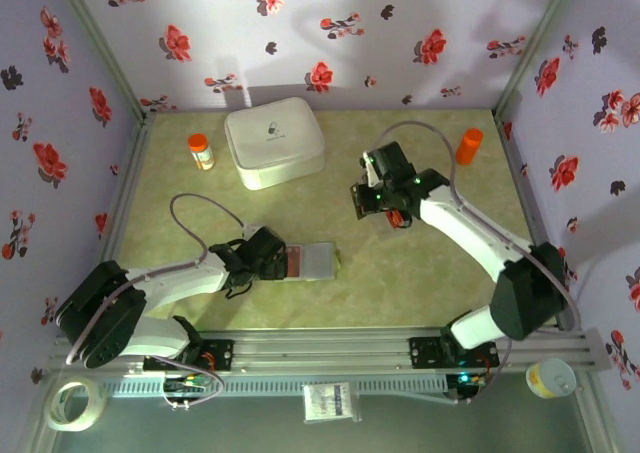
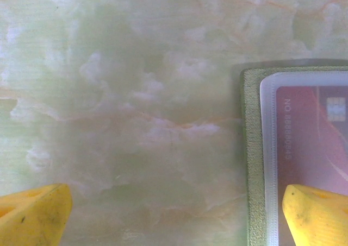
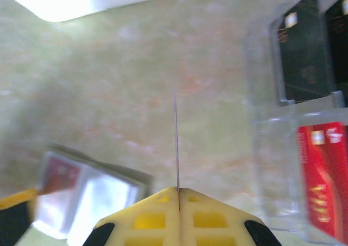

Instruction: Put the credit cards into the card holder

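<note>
One red card [image 2: 310,137] in olive card holder [image 2: 252,148], left pincer [image 2: 175,205] spread wide, right pincer [image 3: 178,194] pinching thin card [image 3: 176,143] edge-on

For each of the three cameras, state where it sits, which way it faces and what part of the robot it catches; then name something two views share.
Top external: above and behind the bases, looking down at the table; both arms show, left gripper and right gripper.
Left wrist: on the left arm, facing down at the card holder; its open yellow fingers show at the bottom.
Right wrist: on the right arm, facing down; its fingers pinch an edge-on card.
Shared: both wrist views catch the card holder.
</note>
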Robot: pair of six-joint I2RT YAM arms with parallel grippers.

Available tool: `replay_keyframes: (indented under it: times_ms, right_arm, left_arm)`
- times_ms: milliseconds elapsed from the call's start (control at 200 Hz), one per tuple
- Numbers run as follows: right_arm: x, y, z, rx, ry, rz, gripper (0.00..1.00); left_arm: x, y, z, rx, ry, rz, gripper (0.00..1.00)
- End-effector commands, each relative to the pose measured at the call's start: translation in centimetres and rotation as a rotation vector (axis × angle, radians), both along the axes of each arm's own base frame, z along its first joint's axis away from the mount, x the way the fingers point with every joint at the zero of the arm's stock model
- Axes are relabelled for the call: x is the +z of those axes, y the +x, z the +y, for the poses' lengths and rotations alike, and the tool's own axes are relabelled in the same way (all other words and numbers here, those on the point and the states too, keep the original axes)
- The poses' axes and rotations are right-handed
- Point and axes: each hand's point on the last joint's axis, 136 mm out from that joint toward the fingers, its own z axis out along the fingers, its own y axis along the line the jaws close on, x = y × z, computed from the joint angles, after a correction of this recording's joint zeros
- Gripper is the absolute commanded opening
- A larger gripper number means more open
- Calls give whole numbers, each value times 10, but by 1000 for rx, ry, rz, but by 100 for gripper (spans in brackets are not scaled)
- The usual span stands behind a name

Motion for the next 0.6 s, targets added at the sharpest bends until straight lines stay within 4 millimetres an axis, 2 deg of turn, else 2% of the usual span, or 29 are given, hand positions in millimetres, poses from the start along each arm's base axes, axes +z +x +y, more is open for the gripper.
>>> replay_keyframes:
  times_ms: [0,120,250,370,595]
  right_arm:
    - [5,-15,41,-14,322,69,0]
    - [-3,-33,68,-18,459,77,0]
    - [-19,-55,93,6,486,91,0]
    - [-38,-67,105,4,478,119,0]
    - [-67,-74,117,-4,473,184,0]
  left_arm:
    - [3,-1,5,8,27,-7,100]
    - [3,-2,6,11,25,-1,100]
    - [2,-5,7,12,25,6,100]
    - [1,-6,9,14,26,7,100]
    - [1,-6,9,16,24,6,100]
